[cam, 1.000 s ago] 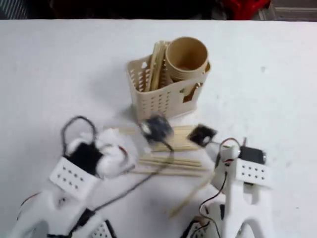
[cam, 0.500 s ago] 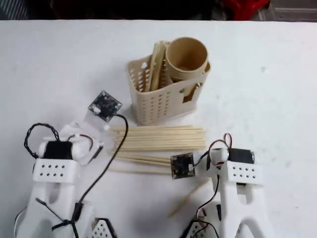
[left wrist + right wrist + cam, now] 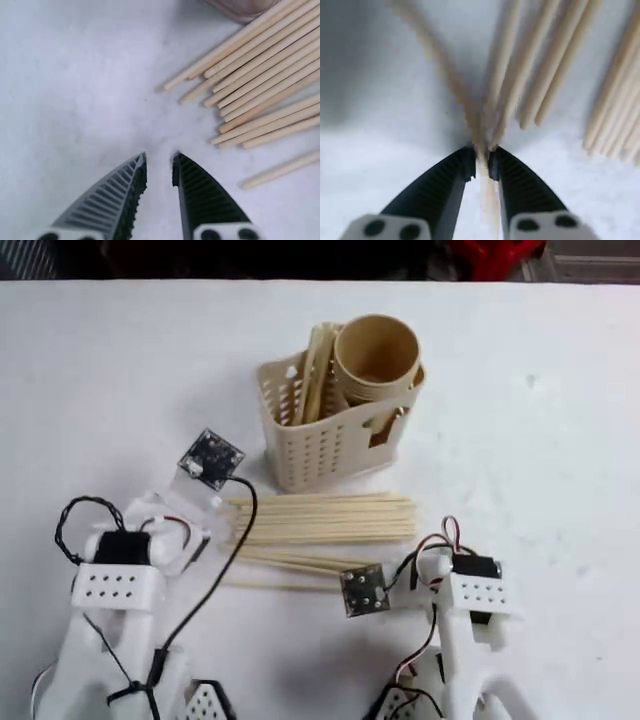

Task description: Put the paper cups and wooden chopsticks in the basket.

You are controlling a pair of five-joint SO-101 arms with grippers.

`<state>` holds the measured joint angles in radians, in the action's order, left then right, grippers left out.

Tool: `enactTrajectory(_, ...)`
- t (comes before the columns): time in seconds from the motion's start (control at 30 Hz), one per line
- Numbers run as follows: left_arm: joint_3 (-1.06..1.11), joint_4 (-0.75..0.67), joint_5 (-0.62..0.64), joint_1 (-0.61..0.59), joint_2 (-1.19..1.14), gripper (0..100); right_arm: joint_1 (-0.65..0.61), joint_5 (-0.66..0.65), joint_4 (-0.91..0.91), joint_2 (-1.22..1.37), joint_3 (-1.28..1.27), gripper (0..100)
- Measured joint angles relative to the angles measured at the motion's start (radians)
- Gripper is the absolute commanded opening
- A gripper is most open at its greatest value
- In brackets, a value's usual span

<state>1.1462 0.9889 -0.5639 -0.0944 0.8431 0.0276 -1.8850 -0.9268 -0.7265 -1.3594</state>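
The cream slotted basket (image 3: pixel 325 445) stands at mid-table with a tan paper cup (image 3: pixel 378 360) and several chopsticks (image 3: pixel 318 365) upright inside. A pile of wooden chopsticks (image 3: pixel 325 520) lies flat just in front of it. My right gripper (image 3: pixel 481 165) is shut on one chopstick (image 3: pixel 470 117) at the near edge of that pile; the stick runs out slantwise from between the fingers. My left gripper (image 3: pixel 159 167) hovers low over bare table beside the pile's left ends (image 3: pixel 260 85), its fingers a narrow gap apart with nothing between them.
The left arm (image 3: pixel 115 580) and right arm (image 3: pixel 475 590) stand at the table's front edge, either side of the pile, with black cables looping near them. White table stretches wide to the left and right of the basket.
The left arm swung back from over the pile to the left, then settled. The right arm drew back toward the front edge, and the loose slanted chopstick near it no longer lies on the table.
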Motion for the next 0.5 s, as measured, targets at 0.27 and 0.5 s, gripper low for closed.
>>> enactTrajectory(0.27, 0.000, -0.003, 0.002, 0.000, 0.000, 11, 0.000, 0.161, 0.008, 0.000, 0.005, 1.8)
enactTrajectory(0.5, 0.023, -0.057, 0.032, 0.000, 0.000, 11, 0.002, 0.328, -0.104, -0.097, 0.080, 1.8)
